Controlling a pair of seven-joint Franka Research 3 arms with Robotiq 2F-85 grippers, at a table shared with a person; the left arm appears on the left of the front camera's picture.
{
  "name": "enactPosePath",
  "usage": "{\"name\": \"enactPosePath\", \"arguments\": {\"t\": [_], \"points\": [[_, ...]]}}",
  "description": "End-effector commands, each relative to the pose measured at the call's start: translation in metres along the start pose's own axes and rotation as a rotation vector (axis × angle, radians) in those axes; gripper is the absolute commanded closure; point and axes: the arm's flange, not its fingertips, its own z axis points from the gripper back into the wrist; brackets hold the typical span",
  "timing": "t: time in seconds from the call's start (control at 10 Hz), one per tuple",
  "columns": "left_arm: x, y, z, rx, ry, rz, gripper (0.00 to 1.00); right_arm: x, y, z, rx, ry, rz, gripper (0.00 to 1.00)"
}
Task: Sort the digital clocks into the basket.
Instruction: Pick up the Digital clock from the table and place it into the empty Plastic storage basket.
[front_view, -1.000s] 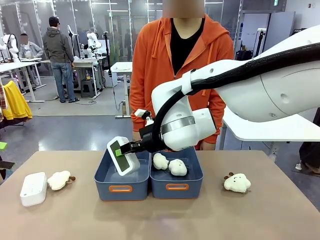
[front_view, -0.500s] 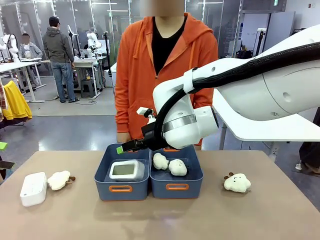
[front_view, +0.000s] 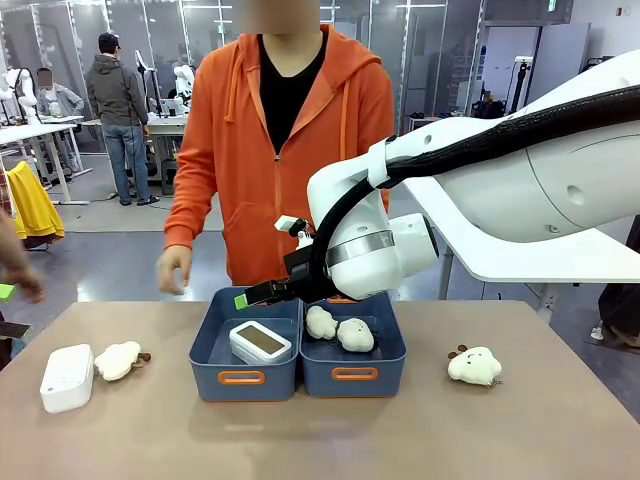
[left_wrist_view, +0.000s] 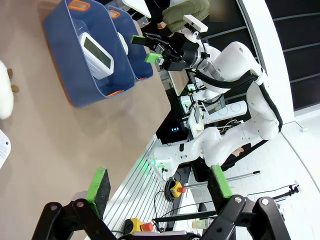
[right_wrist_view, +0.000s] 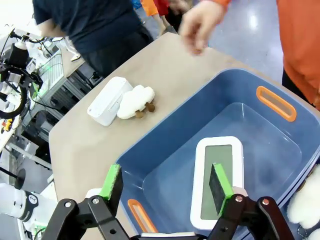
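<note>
One digital clock (front_view: 260, 342) lies screen up in the left basket (front_view: 218, 350), and the right wrist view has this clock (right_wrist_view: 216, 160) on the floor of the basket (right_wrist_view: 225, 82). My right gripper (front_view: 250, 297) hangs just above the bin's far rim, open and holding nothing, and its green pads (right_wrist_view: 111, 182) stand wide apart above the clock. A second digital clock (front_view: 67, 377) lies on the table at the far left, next to a plush toy. My left gripper (left_wrist_view: 160, 187) is open and empty, well away from the basket (left_wrist_view: 75, 75).
Two cream plush toys (front_view: 340, 330) lie in the adjoining right bin (front_view: 352, 372). Another plush (front_view: 474, 366) sits on the table at the right and one (front_view: 118, 360) beside the left clock. A person in an orange hoodie stands behind the bins, one hand (front_view: 172, 268) lowered near them.
My right gripper opened and let go of the clock, which dropped into the left basket and now lies flat. The person stepped to the left.
</note>
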Motion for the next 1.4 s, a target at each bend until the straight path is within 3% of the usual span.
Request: {"name": "enactPosePath", "arguments": {"t": [0.0, 1.3], "points": [[-0.0009, -0.0044, -0.0001, -0.016, -0.007, 0.003, 0.00, 0.0020, 0.0005, -0.0008, 0.000, -0.002, 0.005, 0.12], [-0.0009, -0.0044, -0.0001, -0.016, -0.007, 0.003, 0.00, 0.0020, 0.0005, -0.0008, 0.000, -0.002, 0.005, 0.12]]}}
